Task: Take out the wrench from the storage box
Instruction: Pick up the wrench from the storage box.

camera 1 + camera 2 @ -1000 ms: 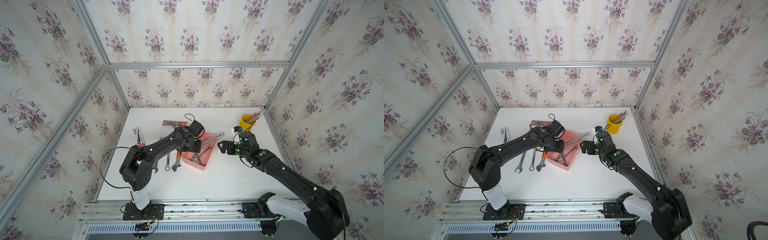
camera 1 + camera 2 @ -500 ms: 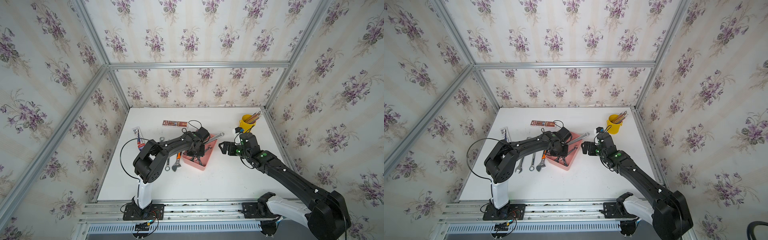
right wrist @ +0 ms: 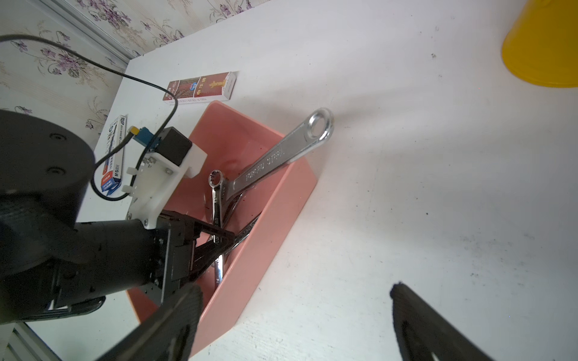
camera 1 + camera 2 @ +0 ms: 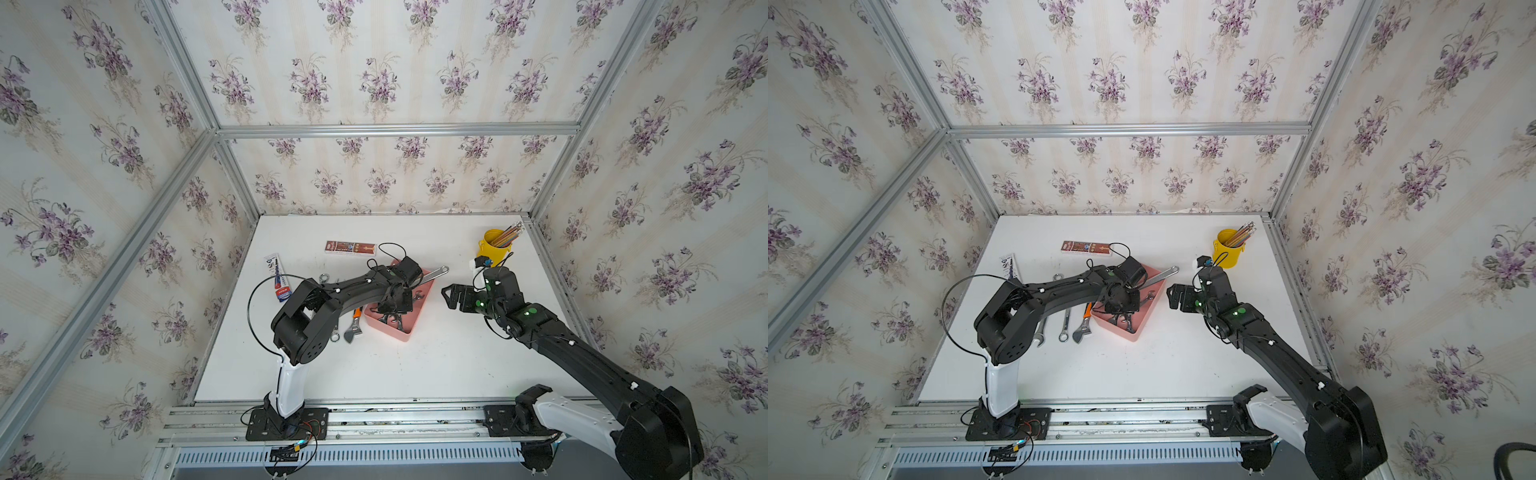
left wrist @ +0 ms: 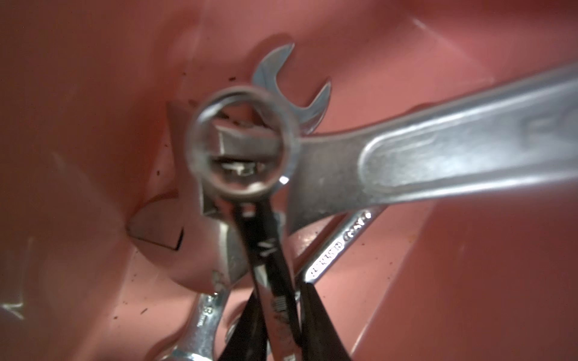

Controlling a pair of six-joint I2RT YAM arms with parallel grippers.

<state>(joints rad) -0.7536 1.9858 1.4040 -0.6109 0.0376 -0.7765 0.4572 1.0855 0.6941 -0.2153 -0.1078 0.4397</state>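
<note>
Having pushed deeper into the storage box [image 4: 419,311], left pincer [image 5: 278,293] is clamping the slim wrench [image 5: 264,247], right pincer [image 3: 295,289] idling apart; next is likely needing a clean lift out.

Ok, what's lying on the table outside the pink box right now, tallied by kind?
Plain silver wrenches: 2
Adjustable wrench with orange handle: 1
Flat cartons, one brown-red and one white-blue: 2
Yellow cup of pencils: 1
Total: 6
</note>
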